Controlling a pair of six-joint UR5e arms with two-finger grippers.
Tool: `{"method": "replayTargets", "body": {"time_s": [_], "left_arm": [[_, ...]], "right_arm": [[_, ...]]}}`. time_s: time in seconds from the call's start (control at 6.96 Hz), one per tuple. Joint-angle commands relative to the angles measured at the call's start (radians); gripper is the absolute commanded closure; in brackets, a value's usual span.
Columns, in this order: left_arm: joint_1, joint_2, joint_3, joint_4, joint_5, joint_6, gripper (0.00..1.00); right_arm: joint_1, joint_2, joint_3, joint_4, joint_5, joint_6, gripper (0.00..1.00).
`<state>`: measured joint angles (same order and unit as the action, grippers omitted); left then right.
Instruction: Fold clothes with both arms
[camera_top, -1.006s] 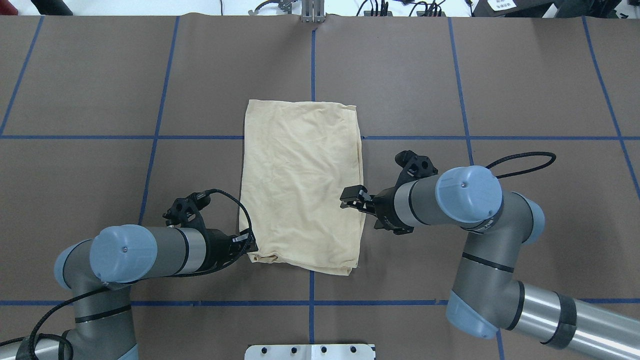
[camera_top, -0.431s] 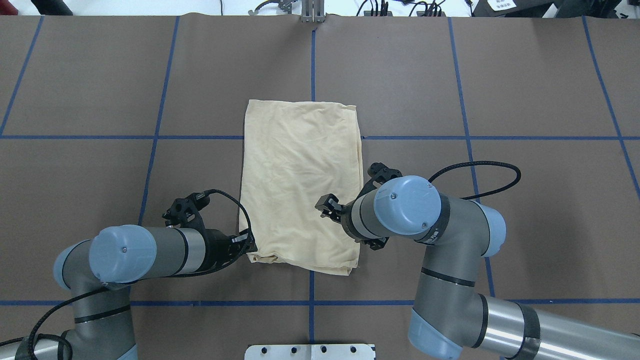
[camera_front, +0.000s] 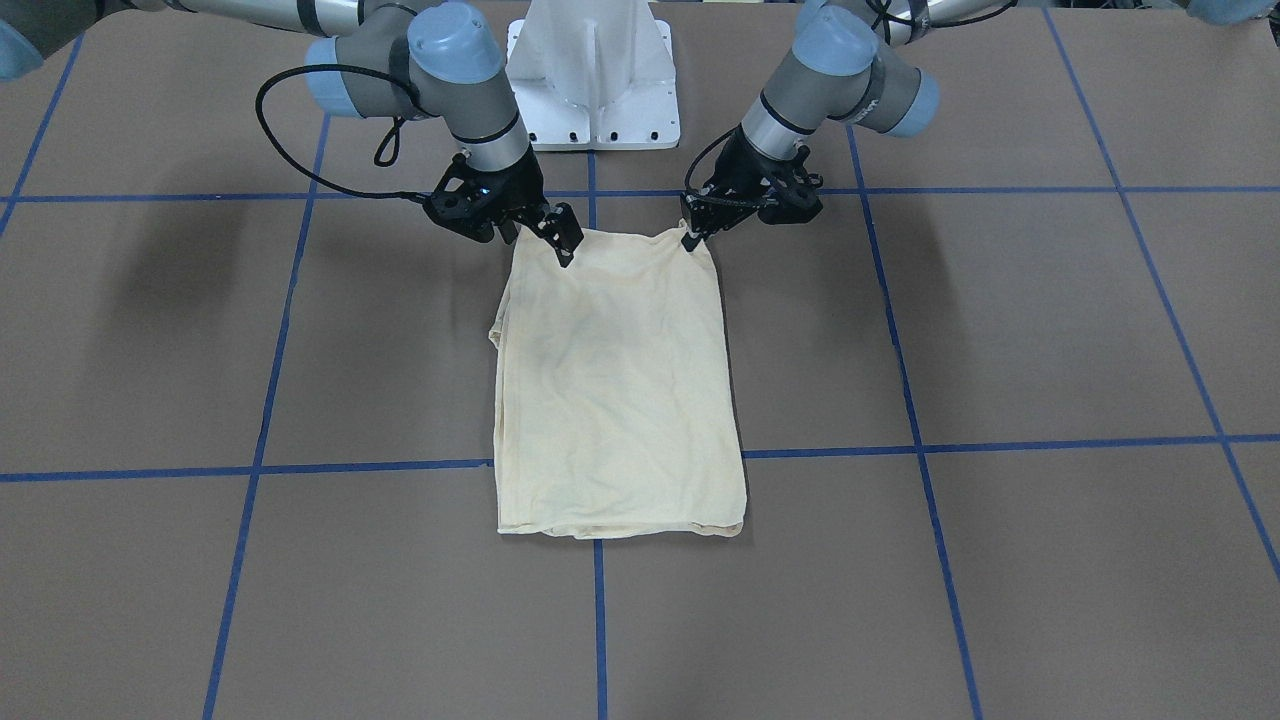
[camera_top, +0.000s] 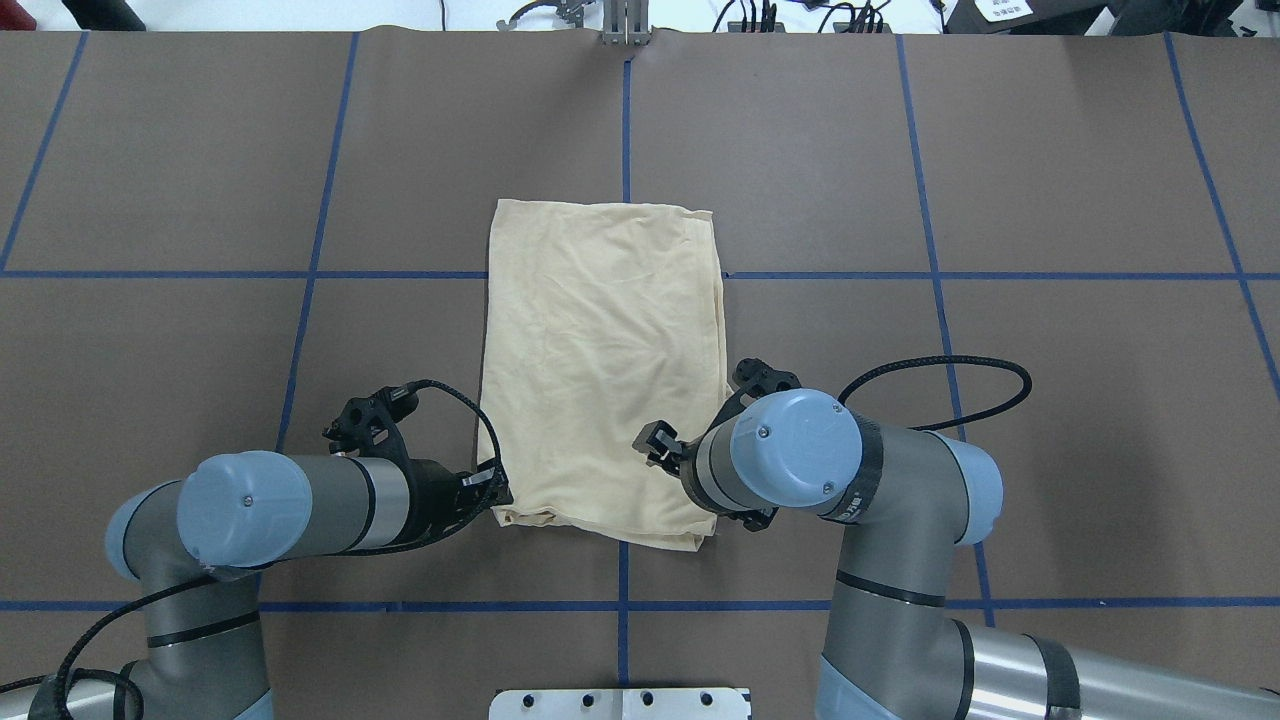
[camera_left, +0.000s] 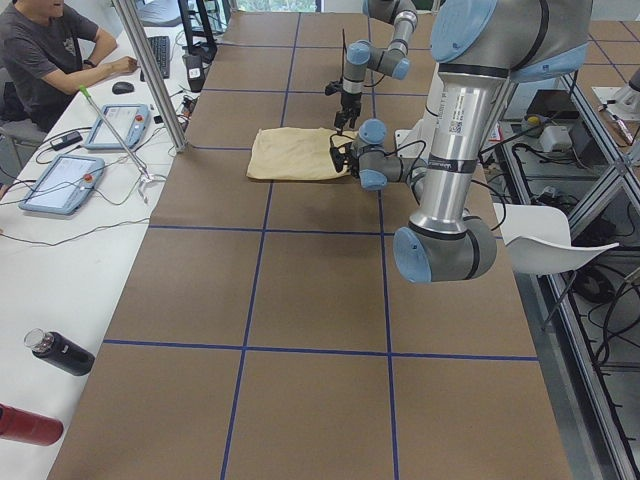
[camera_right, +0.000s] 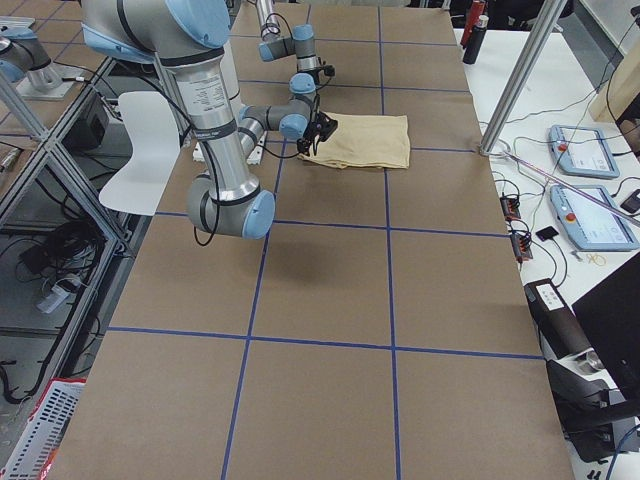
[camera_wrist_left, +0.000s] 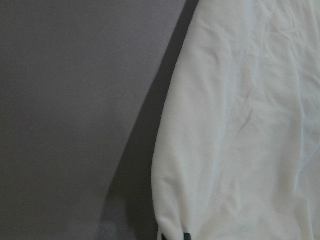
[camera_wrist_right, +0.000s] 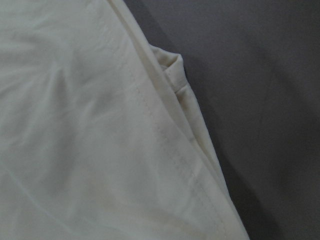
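Your shirt lies in the middle of the worktop, folded down to a tall rectangle with the sleeves tucked out of sight, so the lengthwise folds look done. What is left, I judge, is the crosswise fold: carrying the edge nearest the robot over to the far edge.

The left gripper is pinched on the near left corner, low against the worktop. The right gripper hangs over the cloth just inside the near right corner with its jaws apart, holding nothing. You need that corner caught before you lift.

Around the shirt you have blue tape lines, and the white base stands behind the near edge. A person sits at the side desk, well apart, with a dark bottle further along it. None of these looks to be in your way.
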<state>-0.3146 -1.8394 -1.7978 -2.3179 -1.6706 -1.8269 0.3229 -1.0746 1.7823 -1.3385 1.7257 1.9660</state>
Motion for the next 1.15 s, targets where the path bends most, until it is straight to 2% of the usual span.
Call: {"method": "replayTargets", "body": {"time_s": [0.0,0.86,1.01], "left_arm": [[0.000,0.002,0.000,0.000,0.000,0.000,1.00],[-0.001,0.003,-0.002,0.000,0.000,0.000,1.00],[-0.001,0.005,-0.002,0.000,0.000,0.000,1.00]], "right_arm": [[-0.018,-0.001,0.002,-0.040,-0.003,0.001,0.00],[-0.053,0.007,-0.012,-0.042,-0.011,-0.001,0.00],[-0.053,0.008,-0.014,-0.044,-0.021,0.001,0.06]]}}
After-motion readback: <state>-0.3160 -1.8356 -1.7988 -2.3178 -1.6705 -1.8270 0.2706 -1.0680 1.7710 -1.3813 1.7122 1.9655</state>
